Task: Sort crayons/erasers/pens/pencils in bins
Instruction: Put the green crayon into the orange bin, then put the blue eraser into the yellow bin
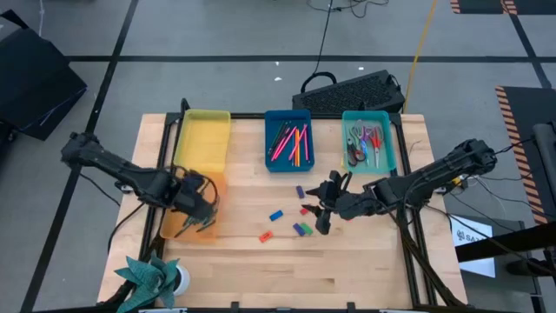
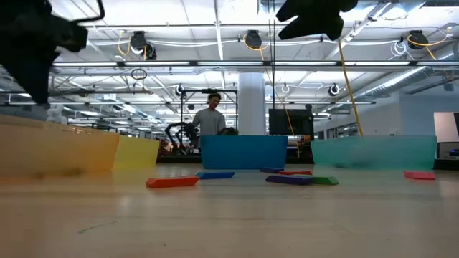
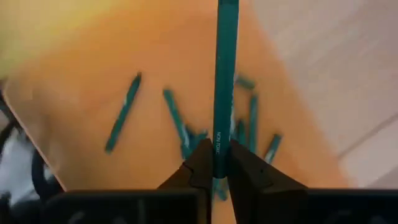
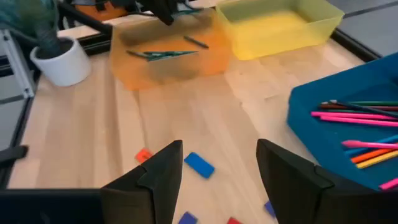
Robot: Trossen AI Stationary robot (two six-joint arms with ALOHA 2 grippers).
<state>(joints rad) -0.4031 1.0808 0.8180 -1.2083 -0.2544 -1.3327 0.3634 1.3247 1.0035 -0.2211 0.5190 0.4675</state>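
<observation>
1. Nearest the front edge of the table (image 1: 347, 278), at its left corner: a white pot with a teal plant (image 1: 156, 276).
2. Loose erasers (image 1: 301, 229) lie on bare wood mid-table, none in a bin: red (image 1: 266, 236), blue (image 1: 276, 215), green and purple side by side, another purple (image 1: 300, 191) nearer the bins.
3. Right gripper (image 1: 323, 207) hangs above the erasers, fingers spread apart, nothing between them. The right wrist view shows a blue eraser (image 4: 199, 165) and a red one (image 4: 143, 155) on the wood ahead of it.
4. Left gripper (image 1: 198, 207) is over the orange bin (image 1: 193, 228), fingers closed on a teal pencil (image 3: 224, 87) that points out ahead of them. The orange bin holds several more teal sticks (image 3: 186, 127).
5. Yellow bin (image 1: 202, 139), just behind the orange one: nothing visible inside.
6. Blue bin (image 1: 287, 140), far centre: pink, orange and green sticks (image 1: 292, 143).
7. Teal bin (image 1: 370, 139), far right: several pairs of scissors with coloured handles.
8. A black case (image 1: 354, 91) lies beyond the bins.
</observation>
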